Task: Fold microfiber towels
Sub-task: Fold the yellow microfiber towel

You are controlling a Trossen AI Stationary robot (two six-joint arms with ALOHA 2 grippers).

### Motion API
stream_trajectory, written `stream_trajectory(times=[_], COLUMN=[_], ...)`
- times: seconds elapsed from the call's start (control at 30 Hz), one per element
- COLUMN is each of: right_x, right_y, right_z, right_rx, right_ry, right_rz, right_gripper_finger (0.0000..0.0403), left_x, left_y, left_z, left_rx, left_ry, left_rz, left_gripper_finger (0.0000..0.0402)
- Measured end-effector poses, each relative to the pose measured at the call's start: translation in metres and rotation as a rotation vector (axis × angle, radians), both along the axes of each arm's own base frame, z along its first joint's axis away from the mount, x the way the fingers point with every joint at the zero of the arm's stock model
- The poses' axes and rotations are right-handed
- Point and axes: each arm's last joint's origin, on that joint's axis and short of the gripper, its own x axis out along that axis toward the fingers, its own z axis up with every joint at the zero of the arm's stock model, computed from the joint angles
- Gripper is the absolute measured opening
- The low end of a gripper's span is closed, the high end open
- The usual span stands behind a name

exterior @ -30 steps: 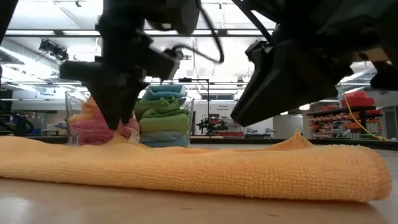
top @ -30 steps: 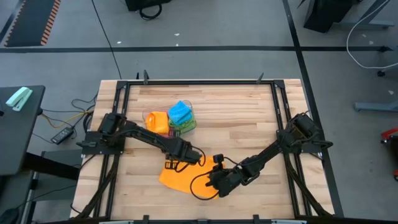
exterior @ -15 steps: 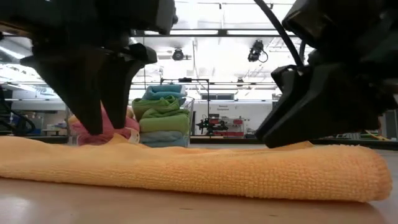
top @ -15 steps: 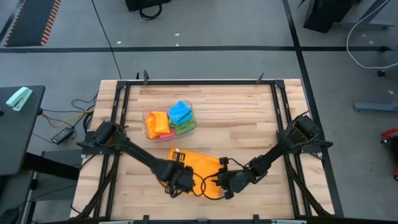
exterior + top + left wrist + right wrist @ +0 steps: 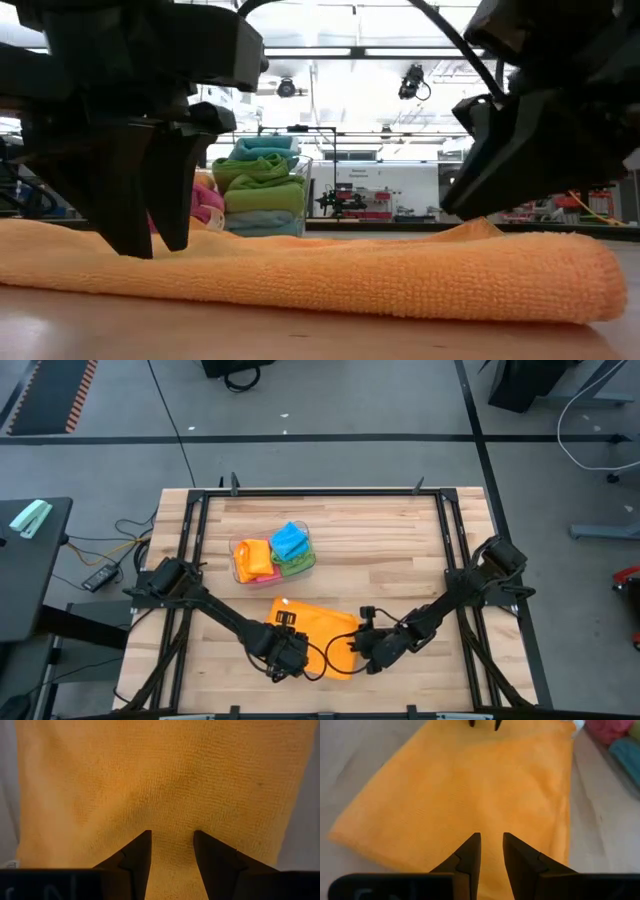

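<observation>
An orange microfiber towel (image 5: 320,630) lies folded into a flat, broad rectangle on the wooden table, near its front edge. My left gripper (image 5: 171,837) points steeply down over the towel's left end, open, its fingertips (image 5: 150,245) down at the cloth. Whether they touch the cloth I cannot tell. My right gripper (image 5: 491,837) slants down over the towel's right end, open by a narrow gap with nothing between the fingers, just above the cloth (image 5: 470,225). More towels, green, blue, pink and orange, are stacked in a clear tub (image 5: 272,557).
The clear tub (image 5: 262,190) stands on the table beyond the towel, toward the far left. Bare wood (image 5: 380,550) lies to the right of the tub and beyond the towel. A black frame (image 5: 320,491) runs around the table's edges.
My left gripper has swung from the towel's far side toward the table's near edge, ending over the towel's left end, and has tipped more steeply down. My right gripper has drawn a little toward the table's right edge. The orange towel has stayed where it was.
</observation>
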Motion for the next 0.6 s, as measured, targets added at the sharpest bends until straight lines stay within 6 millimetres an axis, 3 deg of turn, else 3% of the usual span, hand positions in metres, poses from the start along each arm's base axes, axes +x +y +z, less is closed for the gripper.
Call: stream_trajectory(times=[0.33, 0.6], right_x=[-0.015, -0.008], right_y=[-0.019, -0.010], right_z=[-0.023, -0.007], right_rx=[0.016, 0.002], right_ry=[0.084, 0.058], right_rz=[-0.096, -0.001], right_gripper_finger=[0.0090, 0.0090], left_x=[-0.002, 0.001], left_y=[-0.002, -0.004], left_z=[-0.002, 0.008], left_rx=[0.011, 0.007], left_ry=[-0.004, -0.015], left_rz=[-0.023, -0.034], left_gripper_finger=[0.0146, 0.0135])
